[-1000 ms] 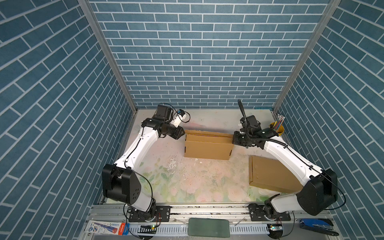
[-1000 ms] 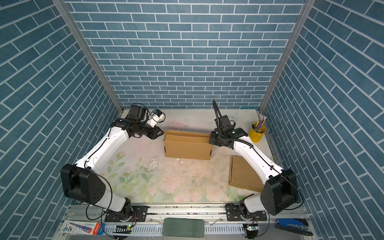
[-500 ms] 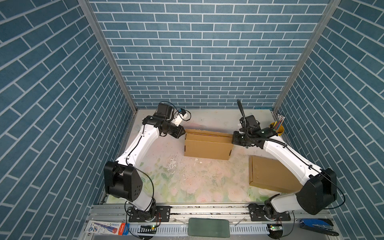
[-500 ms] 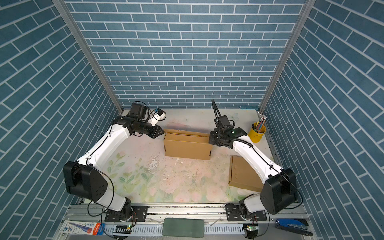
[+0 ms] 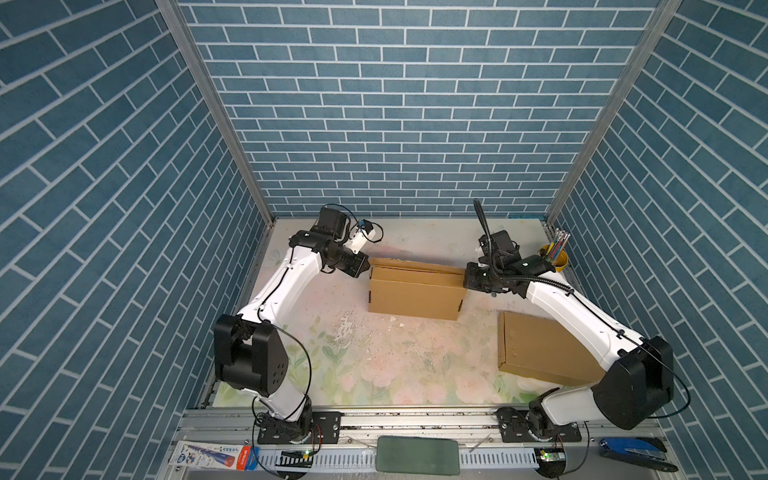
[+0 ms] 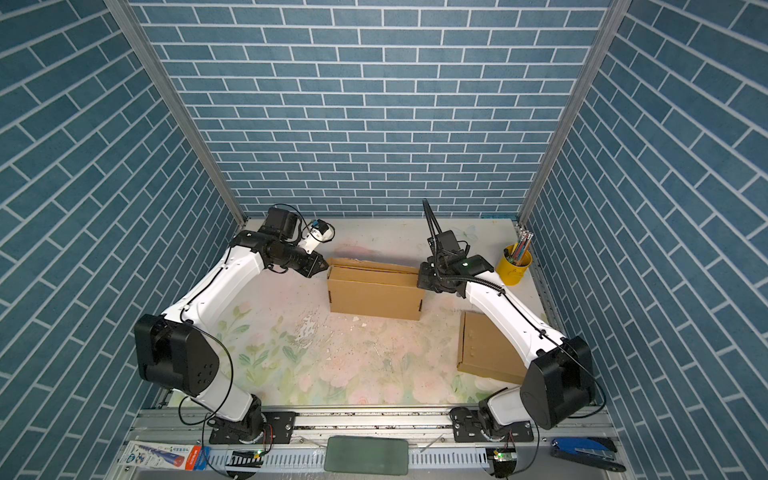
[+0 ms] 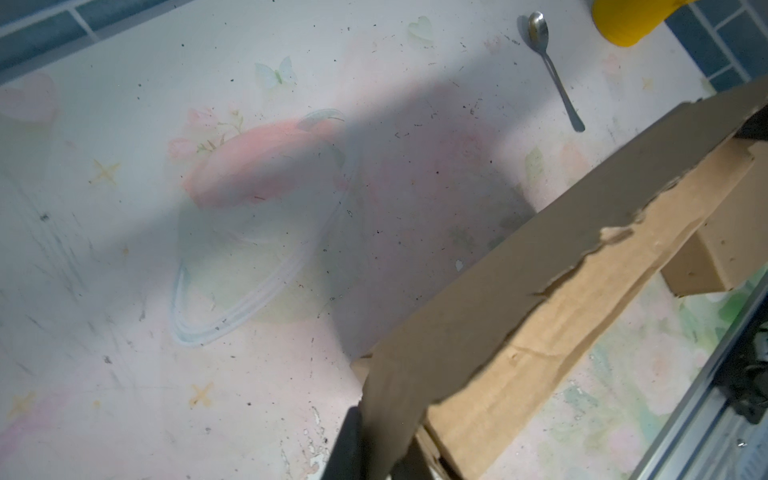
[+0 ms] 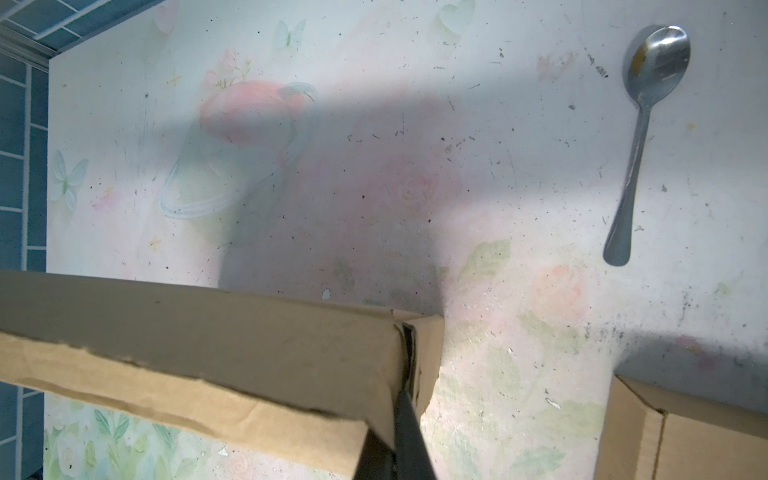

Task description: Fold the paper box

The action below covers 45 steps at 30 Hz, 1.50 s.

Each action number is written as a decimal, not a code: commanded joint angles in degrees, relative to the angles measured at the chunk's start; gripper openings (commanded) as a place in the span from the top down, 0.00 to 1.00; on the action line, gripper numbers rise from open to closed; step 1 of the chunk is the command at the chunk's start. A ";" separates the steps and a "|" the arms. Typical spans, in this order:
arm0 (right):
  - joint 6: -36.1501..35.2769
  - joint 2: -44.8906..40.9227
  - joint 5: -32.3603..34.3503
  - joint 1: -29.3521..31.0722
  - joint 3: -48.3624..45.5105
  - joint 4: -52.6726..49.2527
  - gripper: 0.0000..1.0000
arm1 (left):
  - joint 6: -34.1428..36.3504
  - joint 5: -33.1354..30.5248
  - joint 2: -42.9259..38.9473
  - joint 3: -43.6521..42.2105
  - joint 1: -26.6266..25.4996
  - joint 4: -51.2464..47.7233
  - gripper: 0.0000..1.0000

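In both top views the fingertips are lost against the paper box [image 5: 415,297], which stands at the far middle of the table [image 5: 386,374]; the wrist views crop them too. The left gripper [image 5: 366,268], at the box's far-left corner, seems nearly closed, pinching the torn top flap. The right gripper [image 5: 465,280] is clamped tight on the far-right corner. The right arm partly covers a flat cardboard [image 5: 540,353].

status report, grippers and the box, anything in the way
Both shut: left gripper and right gripper each pinch an end of the paper box top flap. Box upright mid-table, flap raised. Nothing blocking; spoon and flat cardboard box lie apart.
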 commanded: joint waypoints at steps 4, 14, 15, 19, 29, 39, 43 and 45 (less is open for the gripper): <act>2.58 1.75 1.64 1.47 -1.36 -8.71 1.00 | -3.67 1.28 0.16 4.08 0.18 -3.29 0.97; 3.25 2.56 2.89 2.68 -0.99 -8.24 1.00 | -11.62 3.89 1.85 4.84 -0.70 -6.88 0.98; 3.25 2.53 3.16 2.76 -0.89 -8.35 1.00 | -12.21 4.25 1.66 4.74 -0.70 -6.53 0.99; 3.64 2.23 4.42 3.26 -0.76 -8.37 1.00 | -14.23 6.45 1.57 4.09 -0.58 -6.14 0.98; 4.47 2.48 5.26 4.32 -0.93 -8.16 1.00 | -22.06 9.14 -2.35 -5.96 -0.20 1.39 0.98; 6.33 2.26 6.30 5.57 -1.00 -7.70 1.00 | -27.89 7.75 -5.15 -12.03 -0.25 6.70 0.96; 8.11 1.39 6.48 5.92 -1.72 -5.69 1.00 | -29.53 7.25 -5.77 -11.48 -0.24 8.66 0.93; 8.64 0.85 7.41 5.93 -1.32 -5.19 1.00 | -30.11 7.49 -5.32 -10.46 -0.21 9.51 0.93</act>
